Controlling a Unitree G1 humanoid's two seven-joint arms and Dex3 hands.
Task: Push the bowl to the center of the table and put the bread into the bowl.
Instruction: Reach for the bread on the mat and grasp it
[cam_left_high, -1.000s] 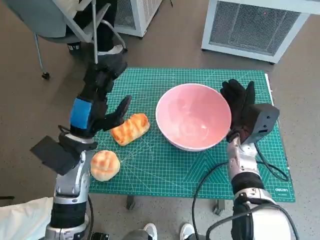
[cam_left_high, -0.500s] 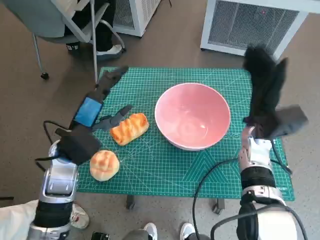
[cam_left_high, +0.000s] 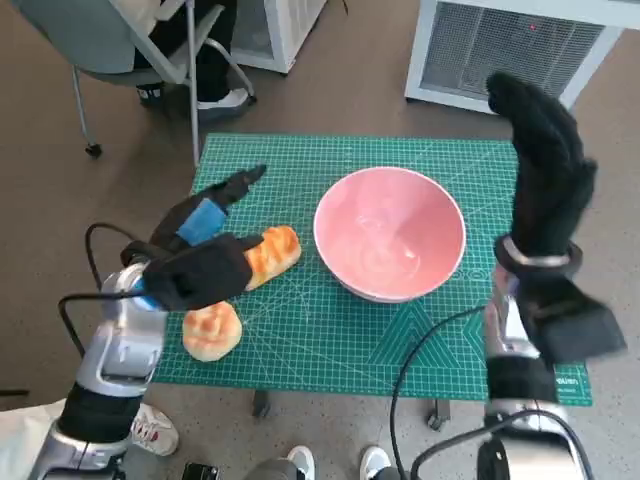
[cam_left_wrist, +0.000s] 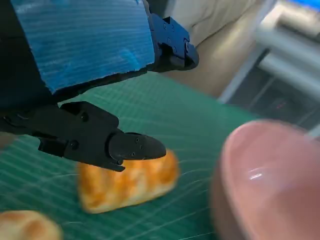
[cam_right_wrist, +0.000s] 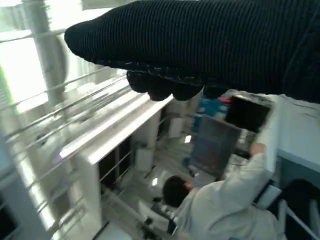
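Note:
The pink bowl (cam_left_high: 390, 245) stands empty around the middle of the green mat (cam_left_high: 330, 340), slightly to the right. A long golden bread (cam_left_high: 270, 255) lies just left of it, and a round bread (cam_left_high: 210, 330) sits near the mat's front left corner. My left hand (cam_left_high: 205, 230) hovers over the long bread's left end with its fingers spread and holds nothing. In the left wrist view its fingertips (cam_left_wrist: 135, 146) hang just above the long bread (cam_left_wrist: 125, 182), with the bowl (cam_left_wrist: 270, 185) beside it. My right hand (cam_left_high: 545, 175) is raised off the table to the right of the bowl, fingers stretched, empty.
A chair (cam_left_high: 150, 50) with a person's feet stands beyond the mat's far left corner. White vented units (cam_left_high: 500, 50) stand behind the table. The right wrist view shows the glove (cam_right_wrist: 200, 45) and a seated person (cam_right_wrist: 220, 200) in the room.
My right hand has lifted away from the bowl's right rim and now stands high in the air. My left arm has swung lower, its hand staying by the long bread.

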